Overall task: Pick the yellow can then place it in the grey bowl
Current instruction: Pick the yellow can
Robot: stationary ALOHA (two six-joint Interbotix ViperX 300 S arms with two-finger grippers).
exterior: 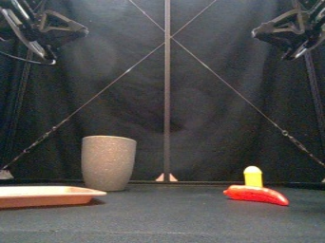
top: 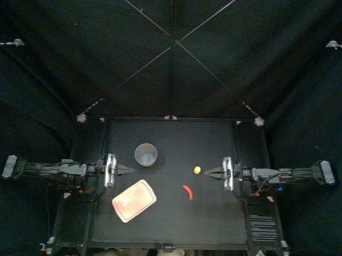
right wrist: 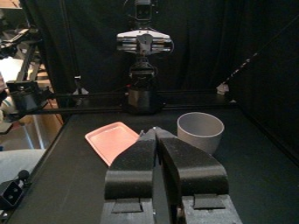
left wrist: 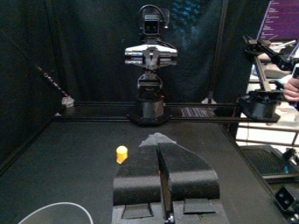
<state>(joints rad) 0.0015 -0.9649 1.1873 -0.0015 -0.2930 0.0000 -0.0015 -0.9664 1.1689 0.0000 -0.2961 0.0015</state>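
At the worktop's (top: 174, 135) left edge, the left tool (left wrist: 162, 149) hovers with its two black jaws pressed together, clenched on nothing. Opposite it, at the right edge, the right tool (right wrist: 156, 136) is likewise clenched and empty, touching no object.

Near the right tool's tips stands the small yellow cylindrical can (top: 201, 169), upright on the worktop and right of centre. It is apart from the curved red toy pepper (top: 190, 190) lying nearer the front. From the front, the can's top rises behind the pepper. The tall grey speckled cup (exterior: 108, 162) stands left of centre towards the back, well apart from the can. The flat pink tray (top: 135, 201) lies empty in front of it.

Only the left wrist view shows the can alone ahead of the jaws; the right wrist view shows the tray and cup side by side.
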